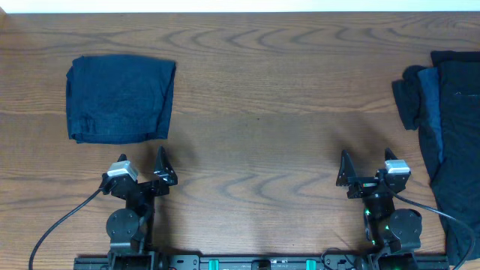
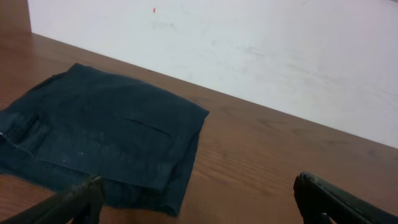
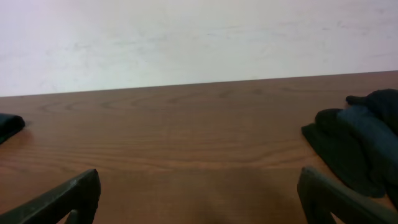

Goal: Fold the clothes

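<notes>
The wooden desk carries a rumpled heap of dark clothes along its right edge, beyond and to the right of the right hand. A smaller folded garment lies at far left, just ahead of the left hand. Both hands are spread wide, holding nothing and clear of the cloth.

A brown wooden table fills the overhead view, its bold, wavy grain running along its length. A plain white wall stands at the far edge, faintly marked with grey smudges. A tiny red speck sits high up on it.
</notes>
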